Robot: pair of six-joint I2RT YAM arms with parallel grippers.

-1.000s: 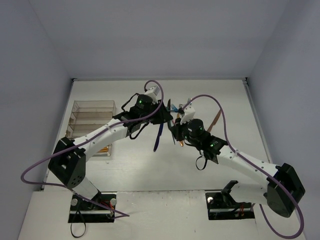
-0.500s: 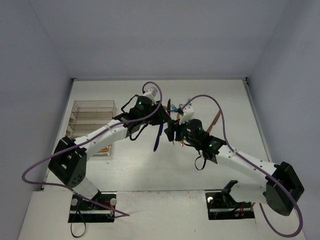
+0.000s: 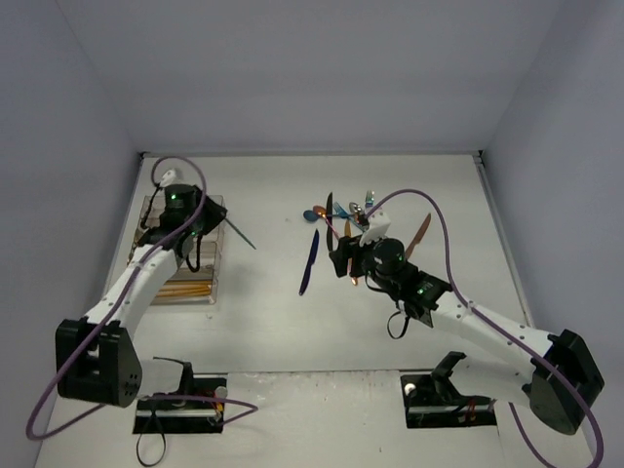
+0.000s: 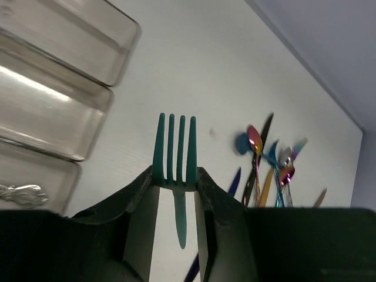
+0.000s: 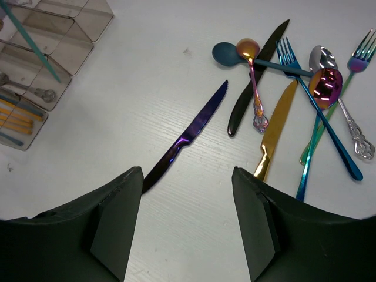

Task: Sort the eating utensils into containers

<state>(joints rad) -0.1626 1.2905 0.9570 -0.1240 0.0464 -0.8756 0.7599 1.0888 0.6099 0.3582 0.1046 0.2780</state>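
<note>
My left end effector (image 4: 175, 183) is clamped on a teal fork (image 4: 174, 144), held at the edge of the clear tray (image 4: 64, 64). My right end effector (image 5: 185, 176) hangs spread and empty above the purple knife (image 5: 189, 135) — the other utensils (image 5: 294, 76) lie heaped just beside it on the tabletop (image 5: 135, 76).

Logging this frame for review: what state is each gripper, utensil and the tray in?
left gripper: shut on teal fork
teal fork: held, handle pointing outward
right gripper: open, empty
purple knife: lying flat, apart from pile
utensil pile: loose, overlapping
tray: partly filled
</note>
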